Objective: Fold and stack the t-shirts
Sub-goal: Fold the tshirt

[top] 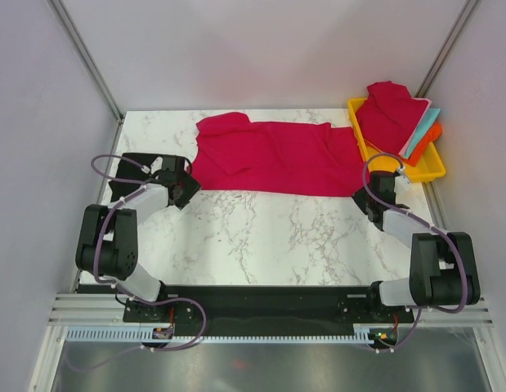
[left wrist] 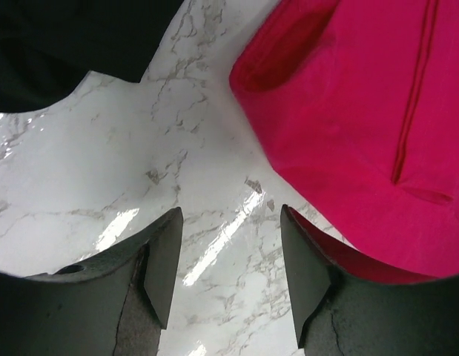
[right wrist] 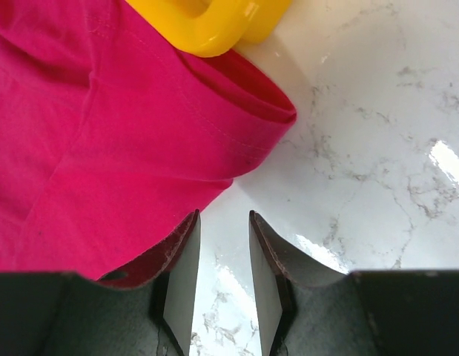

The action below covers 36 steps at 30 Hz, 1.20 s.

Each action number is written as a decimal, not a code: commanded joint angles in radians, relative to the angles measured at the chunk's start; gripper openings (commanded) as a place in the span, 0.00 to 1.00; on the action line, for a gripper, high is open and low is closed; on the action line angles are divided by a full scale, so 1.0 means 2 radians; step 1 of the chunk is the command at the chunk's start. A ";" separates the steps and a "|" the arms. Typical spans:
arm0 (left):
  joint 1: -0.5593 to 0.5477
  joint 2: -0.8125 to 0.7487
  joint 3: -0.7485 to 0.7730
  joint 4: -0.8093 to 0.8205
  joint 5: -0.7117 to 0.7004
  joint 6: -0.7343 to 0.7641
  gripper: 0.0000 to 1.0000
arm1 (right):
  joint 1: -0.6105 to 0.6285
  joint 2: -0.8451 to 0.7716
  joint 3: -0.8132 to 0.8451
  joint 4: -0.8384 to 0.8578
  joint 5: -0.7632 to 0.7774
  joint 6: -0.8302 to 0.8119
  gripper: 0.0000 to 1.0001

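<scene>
Overhead, we log one crimson t-shirt [top: 277, 159] flat on the surface [top: 261, 237] toward 12 o'clock, other t-shirts [top: 390, 114] heaped in the yellow tray [top: 428, 171] at 2. Wrist views alone show left pincer [left wrist: 229, 222] and right pincer [right wrist: 223, 222] spread, pinching nothing.

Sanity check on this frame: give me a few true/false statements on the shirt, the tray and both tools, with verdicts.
1. A crimson t-shirt lies spread out on the table. True.
2. The left tool is shut on that shirt. False: it is open and empty, over bare marble beside the shirt's edge.
3. The yellow tray holds a red shirt on top of a teal shirt and an orange shirt. True.
4. The right tool grips the tray. False: it is open and holds nothing, at the shirt's edge near the tray.
</scene>
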 commanded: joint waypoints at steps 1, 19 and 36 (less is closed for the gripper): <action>0.003 0.030 0.009 0.073 -0.021 -0.009 0.63 | 0.000 -0.025 -0.005 0.025 -0.011 0.002 0.41; 0.117 0.067 -0.016 0.122 0.065 -0.042 0.02 | -0.001 -0.036 -0.021 0.028 -0.014 -0.004 0.48; 0.137 0.028 -0.049 0.125 0.076 -0.054 0.02 | 0.019 0.025 -0.022 0.060 -0.014 0.006 0.47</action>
